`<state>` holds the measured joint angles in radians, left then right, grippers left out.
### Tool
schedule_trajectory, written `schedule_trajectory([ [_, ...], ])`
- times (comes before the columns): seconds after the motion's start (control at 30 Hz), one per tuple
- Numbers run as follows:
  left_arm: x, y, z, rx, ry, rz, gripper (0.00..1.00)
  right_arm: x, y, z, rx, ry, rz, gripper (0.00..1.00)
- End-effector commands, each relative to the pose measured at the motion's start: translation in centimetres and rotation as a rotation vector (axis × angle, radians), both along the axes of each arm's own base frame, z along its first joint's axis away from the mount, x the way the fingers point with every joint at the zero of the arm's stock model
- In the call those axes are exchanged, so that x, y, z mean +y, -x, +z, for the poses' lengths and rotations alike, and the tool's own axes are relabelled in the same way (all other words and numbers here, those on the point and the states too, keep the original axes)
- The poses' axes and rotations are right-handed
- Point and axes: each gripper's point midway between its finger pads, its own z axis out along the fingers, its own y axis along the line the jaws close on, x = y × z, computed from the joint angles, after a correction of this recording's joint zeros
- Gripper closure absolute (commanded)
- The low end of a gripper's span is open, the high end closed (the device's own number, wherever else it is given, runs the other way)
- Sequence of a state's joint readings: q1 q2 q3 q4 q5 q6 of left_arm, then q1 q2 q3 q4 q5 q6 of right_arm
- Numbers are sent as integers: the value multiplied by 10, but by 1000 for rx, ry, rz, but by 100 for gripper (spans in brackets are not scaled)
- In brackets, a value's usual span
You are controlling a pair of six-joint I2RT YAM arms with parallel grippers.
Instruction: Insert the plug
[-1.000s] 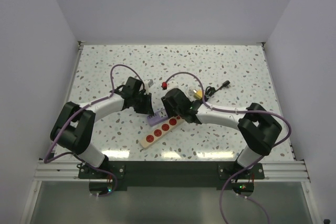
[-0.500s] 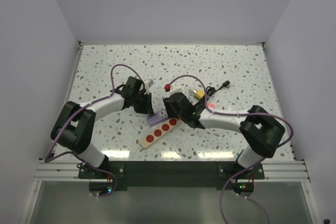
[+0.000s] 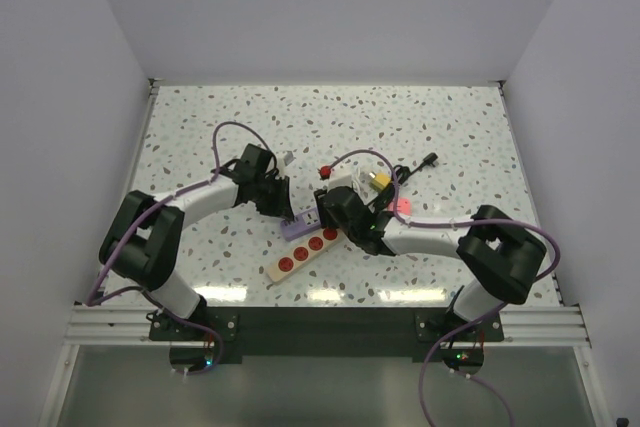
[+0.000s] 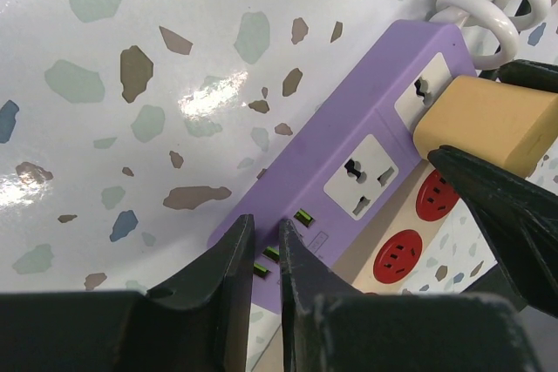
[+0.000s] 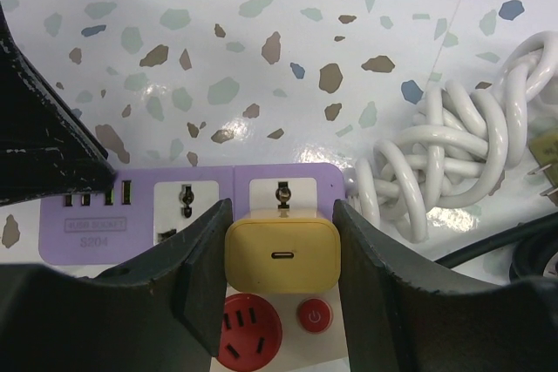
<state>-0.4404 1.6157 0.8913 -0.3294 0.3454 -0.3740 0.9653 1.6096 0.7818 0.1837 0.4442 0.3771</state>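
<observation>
Plug (image 5: 282,254): yellow block with rounded corners, one small slot port on its visible face. It is clamped between the two fingers of the right hand (image 5: 283,237), over the right end of the purple strip (image 5: 96,224), just below that strip's last socket. Its pins are hidden under the body, so I cannot tell whether they have entered a socket or whether it touches the strip at all. In the top view it is covered by the right hand.

Left hand (image 4: 263,233): fingers drawn almost together, only a thin gap, nothing between them. The tips sit at the green-port end of the purple strip; contact cannot be judged.

Writing: the purple strip carries a grey label, lower line "S204"; the line above it is too blurred to read. The sockets carry no legible marks.

Cream strip (image 4: 410,250) with red sockets lies right alongside the purple one, largely hidden by the plug and the fingers in the right wrist view; one red socket and a round red power button show below the plug.

White cable (image 5: 445,163), coiled, lies on the speckled table (image 5: 218,41) beside the strip's end. A tan object with metal pins (image 5: 545,158) is cut off at the right edge.
</observation>
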Motion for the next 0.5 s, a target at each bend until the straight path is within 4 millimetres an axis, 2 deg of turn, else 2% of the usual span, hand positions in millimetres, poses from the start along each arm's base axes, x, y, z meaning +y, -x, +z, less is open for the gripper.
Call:
schedule_trajectory([
  [0.0,19,15,-30,87,-118,10,80,-58,76,-91,307,268,38,100],
  [0.2,18,13,-31,91,-120,10,80,-60,84,-104,329,286,49,100],
  [0.47,17,11,-31,92,-118,14,80,-59,97,-110,338,311,75,100],
])
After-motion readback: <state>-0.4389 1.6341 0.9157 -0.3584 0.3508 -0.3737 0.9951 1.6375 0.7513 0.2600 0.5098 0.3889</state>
